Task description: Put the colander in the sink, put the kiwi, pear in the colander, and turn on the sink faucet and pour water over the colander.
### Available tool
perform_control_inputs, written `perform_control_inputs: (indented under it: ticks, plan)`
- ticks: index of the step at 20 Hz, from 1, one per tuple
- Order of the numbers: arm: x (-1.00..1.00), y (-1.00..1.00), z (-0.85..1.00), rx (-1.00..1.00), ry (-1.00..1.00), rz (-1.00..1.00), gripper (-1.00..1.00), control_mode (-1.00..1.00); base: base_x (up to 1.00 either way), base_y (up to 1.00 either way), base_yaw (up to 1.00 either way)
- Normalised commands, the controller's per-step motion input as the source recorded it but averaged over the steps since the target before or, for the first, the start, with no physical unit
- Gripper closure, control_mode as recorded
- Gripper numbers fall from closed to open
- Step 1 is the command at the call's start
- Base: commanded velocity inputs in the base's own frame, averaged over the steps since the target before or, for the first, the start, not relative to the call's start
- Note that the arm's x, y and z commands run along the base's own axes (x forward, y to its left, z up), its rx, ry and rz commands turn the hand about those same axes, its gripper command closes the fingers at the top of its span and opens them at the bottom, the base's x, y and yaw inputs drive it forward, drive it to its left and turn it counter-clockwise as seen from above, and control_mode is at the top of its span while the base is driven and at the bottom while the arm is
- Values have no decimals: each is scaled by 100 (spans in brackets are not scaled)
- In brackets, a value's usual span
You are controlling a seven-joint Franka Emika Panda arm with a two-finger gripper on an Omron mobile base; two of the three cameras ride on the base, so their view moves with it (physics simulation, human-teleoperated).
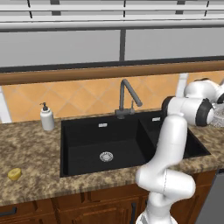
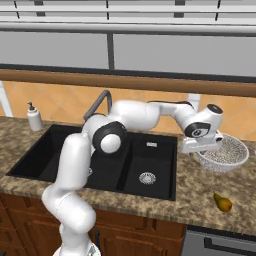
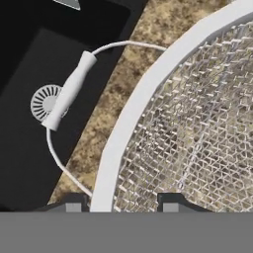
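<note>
Left base view: the sink (image 1: 87,148) sits in the desk (image 1: 30,153). The faucet (image 1: 127,98) stands behind it, and the soap bottle (image 1: 47,118) stands left of the sink. The yellow fruit (image 1: 14,174) lies well left of the sink, near the desk's front edge.

Right base view: the colander (image 2: 225,152) rests on the desk just right of the sink, with my gripper (image 2: 199,146) at its near rim. The brownish fruit (image 2: 223,202) lies in front of the colander.

Hand view: my fingers (image 3: 170,203) straddle the colander's white rim, one inside the mesh and one outside. I cannot tell whether they press it. One colander handle overhangs the sink.
</note>
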Motion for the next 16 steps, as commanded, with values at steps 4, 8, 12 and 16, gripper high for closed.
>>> perform_control_inputs:
  ticks: [4,8,12,16]
  plan:
    - [-46,21,83,0,-14,0,100,-100,0,0,0]
    - [-96,78,38,-5,0,0,100,-100,0,0,0]
    - [-88,98,41,-5,0,1,100,-100,0,0,0]
    - [-76,100,22,-6,6,4,100,-100,0,0,0]
